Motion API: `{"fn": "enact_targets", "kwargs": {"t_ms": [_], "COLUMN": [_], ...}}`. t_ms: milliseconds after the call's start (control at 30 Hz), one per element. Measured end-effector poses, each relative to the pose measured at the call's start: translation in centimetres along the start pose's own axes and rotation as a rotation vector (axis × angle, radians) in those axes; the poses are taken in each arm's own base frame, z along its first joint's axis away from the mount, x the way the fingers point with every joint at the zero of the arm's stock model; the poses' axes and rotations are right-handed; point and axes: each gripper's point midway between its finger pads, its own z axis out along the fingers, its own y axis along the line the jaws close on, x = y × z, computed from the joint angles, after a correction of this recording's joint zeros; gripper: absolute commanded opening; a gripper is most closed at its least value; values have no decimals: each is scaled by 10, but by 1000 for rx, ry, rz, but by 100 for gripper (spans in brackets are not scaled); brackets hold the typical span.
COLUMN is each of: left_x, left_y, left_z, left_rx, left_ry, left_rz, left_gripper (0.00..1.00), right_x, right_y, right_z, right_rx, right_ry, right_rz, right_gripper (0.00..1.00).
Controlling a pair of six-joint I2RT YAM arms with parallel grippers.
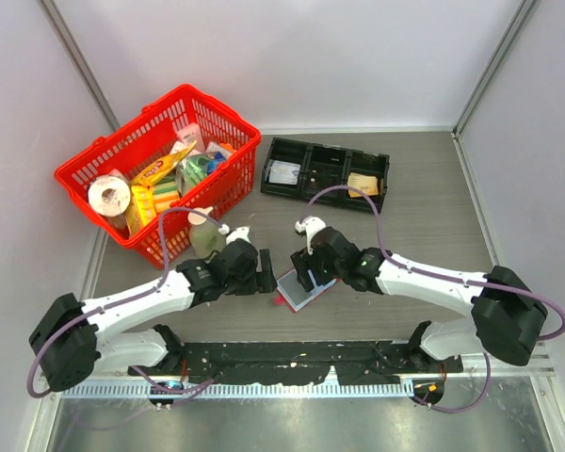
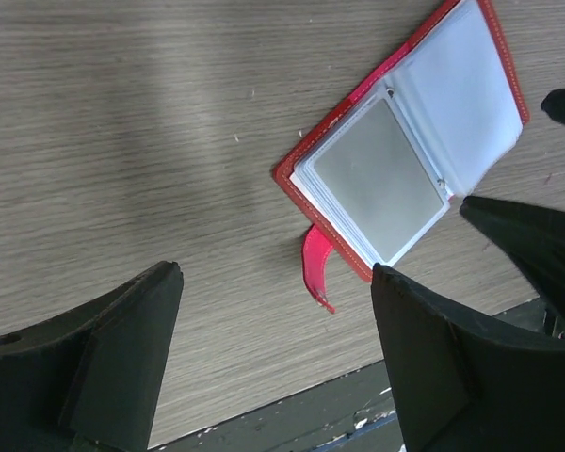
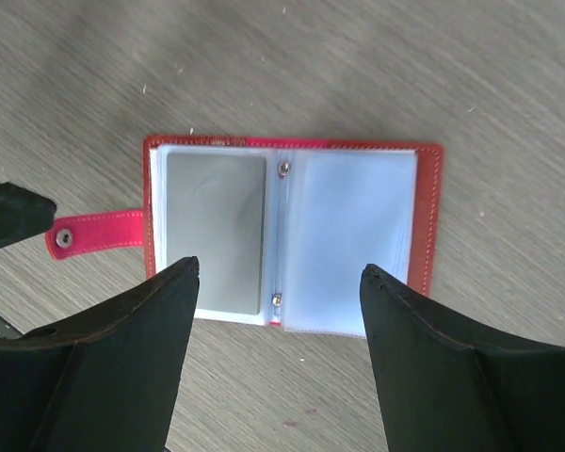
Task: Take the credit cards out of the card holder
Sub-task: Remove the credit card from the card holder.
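The card holder [image 1: 301, 290], a dark red wallet, lies open on the table between my two grippers. In the right wrist view its red edge [image 3: 431, 217] frames clear sleeves; a grey credit card [image 3: 217, 231] sits in the left sleeve, and the right sleeve [image 3: 348, 235] looks empty. The snap tab [image 3: 94, 234] sticks out to the left. The left wrist view shows the same card [image 2: 381, 179] and tab [image 2: 315, 268]. My left gripper [image 2: 275, 273] is open and empty beside the tab. My right gripper [image 3: 280, 268] is open and empty, hovering over the wallet.
A red basket [image 1: 160, 169] with groceries stands at the back left, a bottle [image 1: 205, 235] beside it. A black three-compartment tray [image 1: 325, 174] at the back holds a pale flat thing [image 1: 284, 172] and tan paper [image 1: 363, 184]. A black rail [image 1: 292, 363] runs along the near edge.
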Motion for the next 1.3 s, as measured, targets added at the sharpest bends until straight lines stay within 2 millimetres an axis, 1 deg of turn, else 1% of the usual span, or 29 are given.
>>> {"fn": "enact_targets", "kwargs": {"t_ms": [200,333,433,467,533,733,867,967,1067,1167,1300], "left_x": [20,31,36,38,42,50,50,52,53,54,53], "left_y": [-10,-16,-17,-16,-14,-10,-14,-15,-15,-16,-17], "left_z": [21,29,31,31,32,34,35,37,38,39,39], "left_rx": [22,43,55,55,56,60,79,85,89,93,99], "left_ry": [63,95,106,109,116,133,136,140,146,148,144], "left_rz": [-50,-78,-94,-98,-104,-125,-129,-132,-133,-135,-136], "left_gripper": [72,55,41,40,33,28,16,10,1,0,0], "right_x": [22,26,30,32,35,44,43,41,37,35,34], "right_y": [21,34,39,41,42,46,45,43,40,37,40], "right_z": [5,10,13,13,15,22,26,27,27,26,27], "right_rx": [-40,-59,-60,-60,-53,-23,7,31,56,72,73], "right_ry": [6,5,15,17,23,50,56,52,41,37,44], "right_rz": [-52,-80,-89,-92,-100,-132,-144,-150,-150,-151,-156], "right_gripper": [73,74,75,76,77,77,77,77,77,77,77]}}
